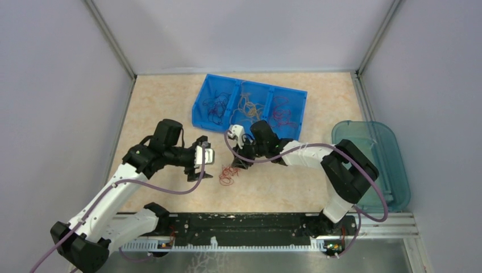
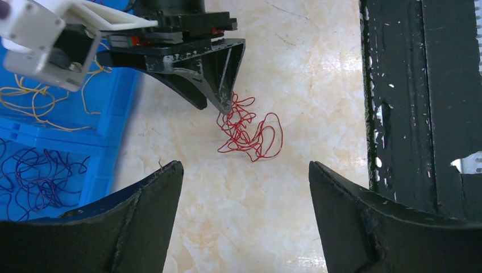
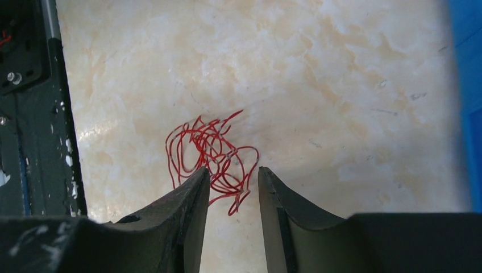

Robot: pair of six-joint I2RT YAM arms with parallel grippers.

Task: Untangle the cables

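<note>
Two grippers are hovering over one small tangle of red wires (image 1: pixel 228 175) (image 2: pixel 250 129) (image 3: pixel 210 156), which is lying on the table (image 1: pixel 159 108) in front of the blue bin (image 1: pixel 202 101). The left gripper (image 1: pixel 206 162) (image 2: pixel 244 170) is standing wide apart beside the tangle, holding nothing. The right gripper (image 1: pixel 237 165) (image 3: pixel 233 172) is pointing down at the tangle's edge with its fingers narrowly apart; strands seem to be lying at the tips, unclamped. More wires (image 1: pixel 250 105) are sitting inside the bin.
</note>
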